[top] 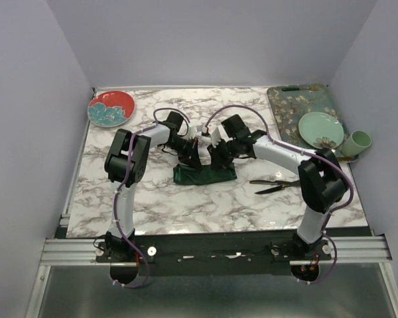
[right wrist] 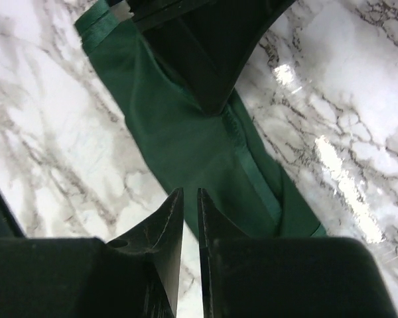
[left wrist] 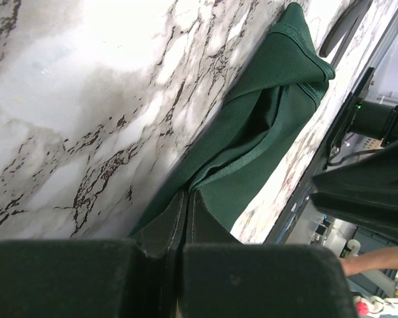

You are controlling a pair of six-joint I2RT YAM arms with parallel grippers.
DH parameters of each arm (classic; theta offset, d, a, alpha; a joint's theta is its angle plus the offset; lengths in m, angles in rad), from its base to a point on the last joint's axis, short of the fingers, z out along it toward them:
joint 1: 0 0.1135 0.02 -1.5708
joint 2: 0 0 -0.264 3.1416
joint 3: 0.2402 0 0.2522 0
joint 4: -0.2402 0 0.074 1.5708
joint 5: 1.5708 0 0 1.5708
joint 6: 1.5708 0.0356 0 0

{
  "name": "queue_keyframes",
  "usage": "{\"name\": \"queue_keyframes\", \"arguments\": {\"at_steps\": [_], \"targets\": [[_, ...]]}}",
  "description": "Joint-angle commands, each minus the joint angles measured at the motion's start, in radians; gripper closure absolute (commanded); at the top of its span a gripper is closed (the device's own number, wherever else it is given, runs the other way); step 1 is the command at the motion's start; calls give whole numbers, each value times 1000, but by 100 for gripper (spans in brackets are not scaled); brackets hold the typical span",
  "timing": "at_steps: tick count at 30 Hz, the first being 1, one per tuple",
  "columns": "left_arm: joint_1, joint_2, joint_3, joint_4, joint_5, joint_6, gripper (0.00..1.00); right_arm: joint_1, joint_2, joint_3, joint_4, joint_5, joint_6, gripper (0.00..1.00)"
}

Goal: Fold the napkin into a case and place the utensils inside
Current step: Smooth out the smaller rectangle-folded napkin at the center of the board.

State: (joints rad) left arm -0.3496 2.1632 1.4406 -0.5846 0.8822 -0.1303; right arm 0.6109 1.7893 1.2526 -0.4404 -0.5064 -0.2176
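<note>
Napkin (top: pixel 205 175) lay at desk (top: pixel 186 212) centre, folded into a short, thick dark green band running 9 to 3 o'clock. Both arms were bent in over it from the 9 and 3 o'clock sides.

Left gripper (top: pixel 189 154) sat near the band's middle. In the left wrist view its fingers (left wrist: pixel 152 265) were clenched together, with a fold of the cloth caught between the tips. The cloth ran away from them as a long creased strip with a hemmed edge.

Right gripper (top: pixel 219 156) stood over the 3 o'clock half. In the right wrist view its fingers (right wrist: pixel 172 218) were nearly together with only a thin slit between them, and the tips sat at the cloth's edge. Could not tell whether any cloth was caught there.

Utensils (top: pixel 275 185), two slim black pieces, lay on the bare marble at 4 o'clock of the napkin, near it but not touching.

Red plate (top: pixel 111 108) sat at the 10 o'clock corner. Teal floral tray (top: pixel 288 99) was at 2 o'clock and carried a pale green plate (top: pixel 320 129), with a pale green cup (top: pixel 360 141) at its 4 o'clock edge.
</note>
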Motion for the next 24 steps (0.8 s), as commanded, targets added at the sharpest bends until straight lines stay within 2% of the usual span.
{"name": "queue_keyframes", "arguments": {"at_steps": [1,9,12,13,16,18,21,24], "targets": [[3,63,10,-17,-72,27,96,30,73,-1,94,136,-28,79],[18,57,18,-23,-58,40,93,32,176,60,14,253,-2,83],[23,43,18,-24,-40,49,84,33,202,77,-18,285,18,84],[26,28,18,-23,-37,50,74,33,211,96,-35,287,21,84],[49,-28,0,-6,-19,44,60,32,226,107,-69,287,27,84],[82,-69,-22,43,-17,15,54,32,228,105,-78,286,27,84],[145,-160,-69,130,-23,-59,53,32,226,103,-87,292,35,84],[169,-239,-129,158,6,-100,57,33,228,100,-92,293,43,84]]}}
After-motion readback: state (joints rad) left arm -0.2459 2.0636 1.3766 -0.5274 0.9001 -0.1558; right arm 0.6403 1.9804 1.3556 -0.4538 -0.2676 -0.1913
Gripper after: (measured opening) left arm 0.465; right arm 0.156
